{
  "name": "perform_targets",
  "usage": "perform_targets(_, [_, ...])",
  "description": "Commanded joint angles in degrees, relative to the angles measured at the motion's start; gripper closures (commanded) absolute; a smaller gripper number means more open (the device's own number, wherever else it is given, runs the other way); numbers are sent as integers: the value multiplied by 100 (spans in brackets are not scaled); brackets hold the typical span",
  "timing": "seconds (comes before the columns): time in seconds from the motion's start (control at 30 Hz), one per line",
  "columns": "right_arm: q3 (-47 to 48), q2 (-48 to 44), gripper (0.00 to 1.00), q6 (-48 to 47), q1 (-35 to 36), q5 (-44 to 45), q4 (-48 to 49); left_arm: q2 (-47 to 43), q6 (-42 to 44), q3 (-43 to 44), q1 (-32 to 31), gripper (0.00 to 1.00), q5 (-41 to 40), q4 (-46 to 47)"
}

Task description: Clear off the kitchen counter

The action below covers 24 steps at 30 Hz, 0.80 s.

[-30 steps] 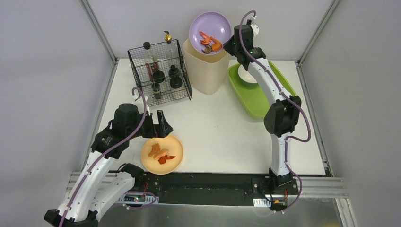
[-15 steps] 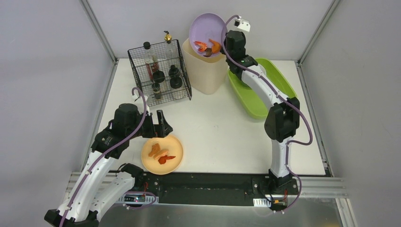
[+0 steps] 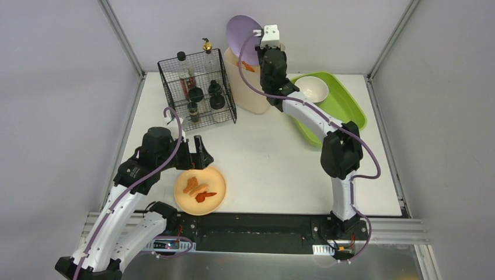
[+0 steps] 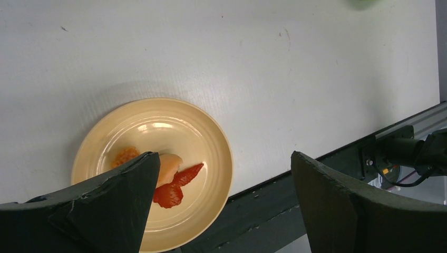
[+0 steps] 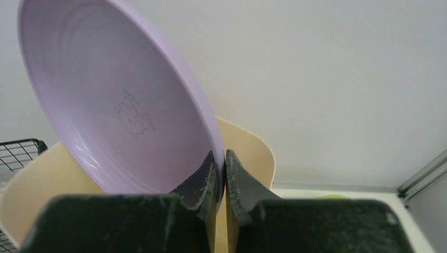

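Your left gripper [image 4: 222, 156] hangs wide open, the yellow plate [image 4: 158, 126] below its fingers on the kitchen counter [image 4: 263, 63]. Your right gripper [image 5: 221, 166] pinches the rim of the purple plate [image 5: 116, 105], tipped over the bin [image 5: 253, 153], likely dumping scraps. Next, level and stow it.

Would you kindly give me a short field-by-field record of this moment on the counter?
Right fingers: shut on the purple plate's rim
Purple plate: tilted steeply over the beige bin, face bare in the wrist view
Left fingers: open, above the yellow plate, holding nothing
Yellow plate: on the counter by its near edge, food scraps on it
Green tray: holds a white bowl
Wire rack: bottles inside
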Motion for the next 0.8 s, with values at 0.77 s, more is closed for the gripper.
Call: perform_targets(0.77, [-1253, -1569, 100, -1993, 517, 985, 2363, -9, 112, -19, 61, 1, 44, 114])
